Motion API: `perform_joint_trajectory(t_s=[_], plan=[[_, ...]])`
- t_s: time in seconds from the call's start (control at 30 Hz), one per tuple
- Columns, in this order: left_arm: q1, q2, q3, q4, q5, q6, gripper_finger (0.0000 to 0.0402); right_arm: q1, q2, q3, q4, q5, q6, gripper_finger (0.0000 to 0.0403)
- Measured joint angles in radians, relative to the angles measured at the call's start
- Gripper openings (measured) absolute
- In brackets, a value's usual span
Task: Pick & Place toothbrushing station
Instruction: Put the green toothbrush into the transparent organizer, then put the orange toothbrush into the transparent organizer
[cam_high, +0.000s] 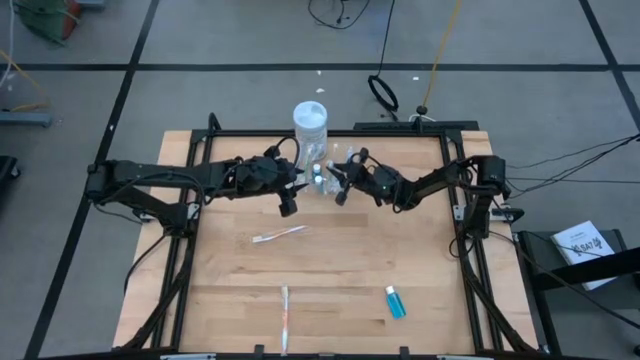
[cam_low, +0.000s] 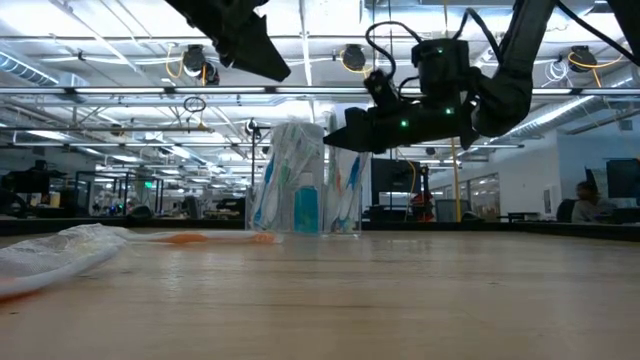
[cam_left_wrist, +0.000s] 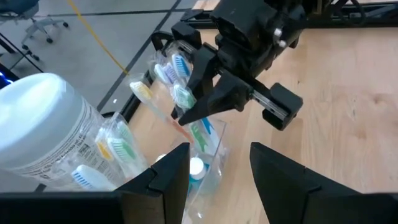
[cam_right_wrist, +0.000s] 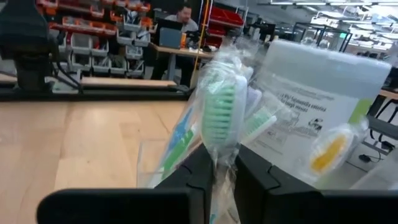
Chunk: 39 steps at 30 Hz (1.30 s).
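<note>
A: Item 1, toothbrushing station (cam_high: 322, 177): clear compartmented holder, upright on the wooden table (cam_high: 330, 260), just in front of the white lidded jar (cam_high: 310, 122). Holds several wrapped brushes plus two white-capped blue tubes.

B: Item 2, right gripper (cam_right_wrist: 219, 163)?

A: At the station's top, reaching in from the side away from the left arm. Fingers pinched together on a wrapped green-bristle toothbrush (cam_right_wrist: 219, 115), head up, handle running down toward the holder. Can't tell if the handle is fully seated in a compartment.

B: Item 3, left gripper (cam_left_wrist: 217, 171)?

A: Raised above the station on its other side, fingers apart, nothing between them. Waiting, by the look.

B: Loose stock?

A: Three pcs, all well in front of the station. Wrapped toothbrush (cam_high: 279, 235) nearest it, towards the left arm's side. Second wrapped toothbrush (cam_high: 285, 318) near the table's front edge. Small blue tube (cam_high: 396, 302), also near the front edge, towards the right arm's side.

B: Status?

A: Partway, I'd judge. Station is already well stocked; one brush is mid-placement in the right gripper. Left to do, prob: let go of that brush once it sits in a slot, then fetch the two loose brushes and the blue tube, if they belong in the holder.

B: Risk?

A: Crinkly wrappers crowd the top; one could snag going in.
</note>
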<state>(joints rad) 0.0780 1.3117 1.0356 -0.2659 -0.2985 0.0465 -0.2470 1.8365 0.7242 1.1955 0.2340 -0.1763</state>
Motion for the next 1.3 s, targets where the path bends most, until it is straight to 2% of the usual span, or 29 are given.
perform_joint_trajectory(t_s=[0.13,0.27,0.47,0.63,0.83,1.03,1.2,1.3], plan=[[0.000,0.000,0.000,-0.020,0.000,0.000,0.0175,0.000,-0.010,-0.001,0.011,0.001,0.057,0.0056],[0.000,0.000,0.000,-0.034,0.000,0.000,0.0175,-0.005,-0.013,0.000,-0.007,0.000,0.071,0.0094],[0.000,0.000,0.000,-0.037,0.000,0.000,0.0175,0.000,-0.013,0.000,-0.034,0.001,-0.041,0.0161],[0.000,0.000,0.000,-0.055,0.000,0.000,0.0175,0.027,-0.069,0.000,-0.074,0.002,-0.137,0.0193],[0.000,0.000,0.000,-0.085,0.001,-0.008,0.0175,0.067,-0.237,0.001,-0.336,0.102,-0.154,0.0200],[0.000,0.000,0.000,-0.139,0.035,-0.041,0.0175,0.092,-0.411,-0.001,-0.665,0.106,-0.116,0.0195],[-0.006,0.016,-0.001,-0.242,0.059,-0.108,0.0175,0.115,-0.510,-0.001,-0.794,0.106,-0.064,0.0192],[-0.017,0.031,-0.019,-0.292,0.064,-0.091,0.0175,0.127,-0.548,0.000,-0.819,0.106,-0.034,0.0192]])
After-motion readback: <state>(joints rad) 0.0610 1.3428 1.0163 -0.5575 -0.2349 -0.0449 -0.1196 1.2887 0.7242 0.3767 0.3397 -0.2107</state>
